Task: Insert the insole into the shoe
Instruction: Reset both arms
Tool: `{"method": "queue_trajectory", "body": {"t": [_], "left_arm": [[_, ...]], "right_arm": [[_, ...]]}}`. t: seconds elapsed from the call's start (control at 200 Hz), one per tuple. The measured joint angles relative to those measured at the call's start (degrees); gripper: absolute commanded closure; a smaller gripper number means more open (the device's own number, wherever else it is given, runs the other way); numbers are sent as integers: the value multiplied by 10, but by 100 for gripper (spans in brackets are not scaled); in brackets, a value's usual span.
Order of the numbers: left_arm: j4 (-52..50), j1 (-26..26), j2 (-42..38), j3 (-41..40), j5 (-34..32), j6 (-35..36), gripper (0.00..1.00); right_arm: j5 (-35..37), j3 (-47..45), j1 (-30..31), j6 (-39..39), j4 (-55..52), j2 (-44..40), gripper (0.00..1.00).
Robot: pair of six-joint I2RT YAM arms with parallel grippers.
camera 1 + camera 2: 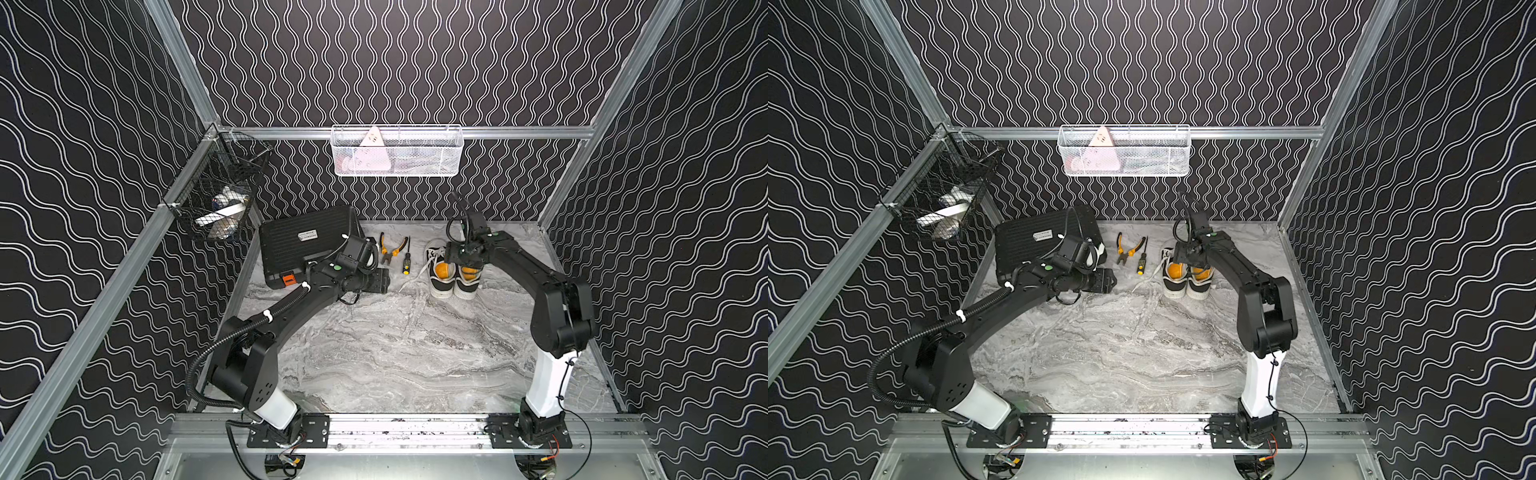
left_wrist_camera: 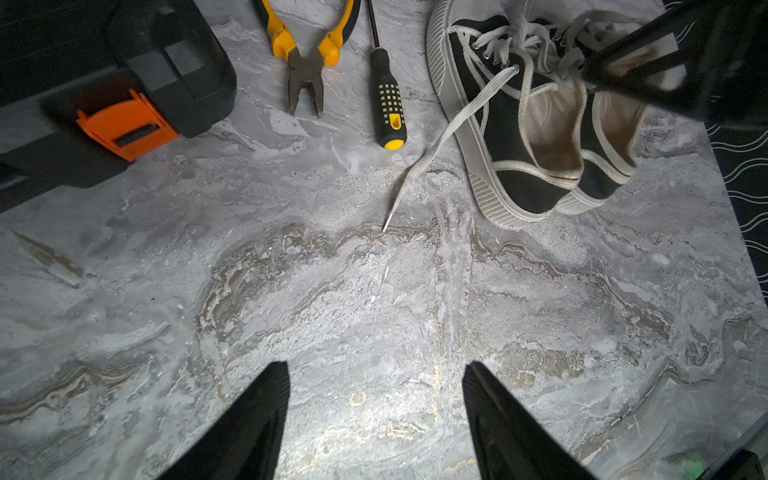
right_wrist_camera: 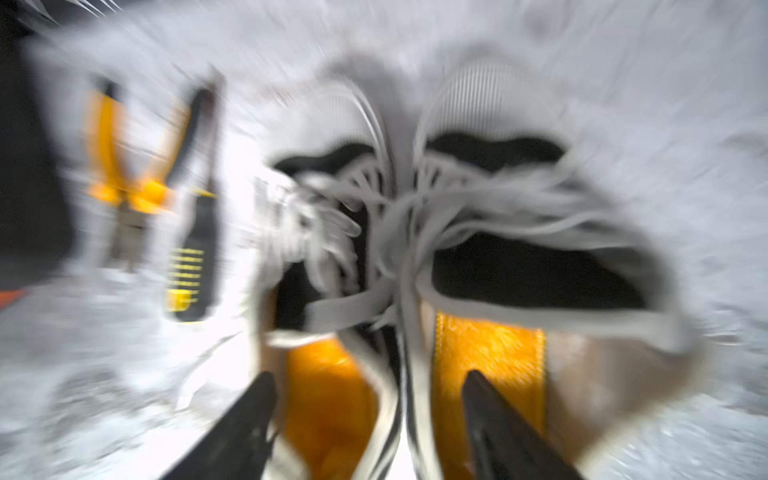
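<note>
Orange insoles [image 3: 490, 357], two, are seen inside two shoes [image 2: 505, 137] below the right jaws, spread wide, empty. Left jaws are likewise spread, empty.

Top views look down; wrist views share shoes [image 2: 503, 124]

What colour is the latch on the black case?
The latch is orange; the left wrist view shows it best.
</note>
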Motion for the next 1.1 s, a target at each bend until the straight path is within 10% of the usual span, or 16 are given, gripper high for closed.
{"method": "queue_trajectory", "body": {"t": [0.06,0.21,0.35,0.73,1.096], "left_arm": [[2,9,0,0,-1,0,1],[12,28,-1,-5,-27,-2,13],[23,33,-2,-22,-97,17,1],[349,119,-37,-339,-276,196,1],[723,215,38,-503,-171,201,0]], "right_arm": [[-4,-31,0,4,5,-45,1],[22,-220,1,15,63,-191,0],[116,-395,-9,15,207,-305,0],[240,-511,-115,-47,401,-277,0],[161,-699,-160,-108,753,-195,0]]}}
